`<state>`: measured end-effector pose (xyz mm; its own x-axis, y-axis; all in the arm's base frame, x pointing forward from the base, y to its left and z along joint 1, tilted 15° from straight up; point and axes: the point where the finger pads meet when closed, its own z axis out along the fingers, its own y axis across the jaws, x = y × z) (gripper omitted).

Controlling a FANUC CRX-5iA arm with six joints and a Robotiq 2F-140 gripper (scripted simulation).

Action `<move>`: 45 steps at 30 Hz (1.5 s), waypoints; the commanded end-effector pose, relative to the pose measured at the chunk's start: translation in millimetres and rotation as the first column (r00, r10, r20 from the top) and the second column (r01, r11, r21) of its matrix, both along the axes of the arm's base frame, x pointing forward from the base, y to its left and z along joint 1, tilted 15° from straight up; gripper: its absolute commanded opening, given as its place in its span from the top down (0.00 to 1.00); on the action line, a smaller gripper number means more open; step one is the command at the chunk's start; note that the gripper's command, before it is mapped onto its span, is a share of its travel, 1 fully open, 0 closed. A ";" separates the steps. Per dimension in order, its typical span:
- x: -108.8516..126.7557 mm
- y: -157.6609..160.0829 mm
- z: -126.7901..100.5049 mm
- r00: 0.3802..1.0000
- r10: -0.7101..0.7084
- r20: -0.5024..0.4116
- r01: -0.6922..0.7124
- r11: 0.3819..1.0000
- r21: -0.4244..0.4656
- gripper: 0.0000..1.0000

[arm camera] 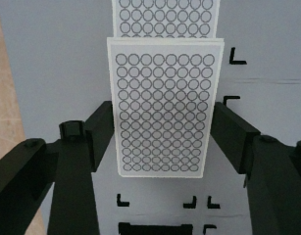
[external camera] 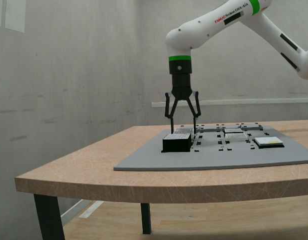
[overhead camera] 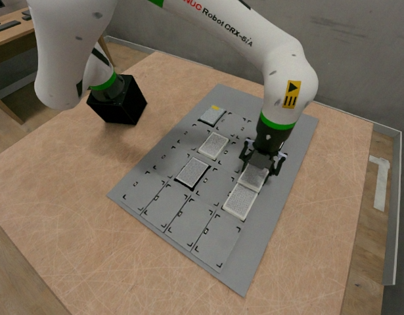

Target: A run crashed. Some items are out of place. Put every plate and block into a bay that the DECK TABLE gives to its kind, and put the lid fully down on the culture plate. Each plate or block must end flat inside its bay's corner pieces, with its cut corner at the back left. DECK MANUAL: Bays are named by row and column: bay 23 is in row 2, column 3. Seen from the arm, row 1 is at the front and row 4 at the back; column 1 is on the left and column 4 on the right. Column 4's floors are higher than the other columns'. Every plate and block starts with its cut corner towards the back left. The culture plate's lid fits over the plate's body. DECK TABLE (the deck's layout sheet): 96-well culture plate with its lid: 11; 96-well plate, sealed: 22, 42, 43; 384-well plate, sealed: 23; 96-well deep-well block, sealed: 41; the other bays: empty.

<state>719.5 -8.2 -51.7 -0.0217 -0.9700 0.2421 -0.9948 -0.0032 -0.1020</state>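
The fingers pinch a 96-well plate (arm camera: 166, 108) across its short width, one on each long side; its long axis runs away from the wrist camera, toward a second plate (arm camera: 166, 17) just beyond. In the top view the held plate sits on the right side of the grey deck (overhead camera: 263, 230). Farther off, the arm (overhead camera: 228, 30) reads "Robot CRX-5iA".
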 end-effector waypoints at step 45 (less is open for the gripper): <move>-4.2 12.1 48.0 1.000 0.001 0.002 -0.001 1.000 0.000 0.90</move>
<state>714.9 2.8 -8.1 -0.0217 -0.9700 0.2421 -0.9948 -0.0032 -0.1021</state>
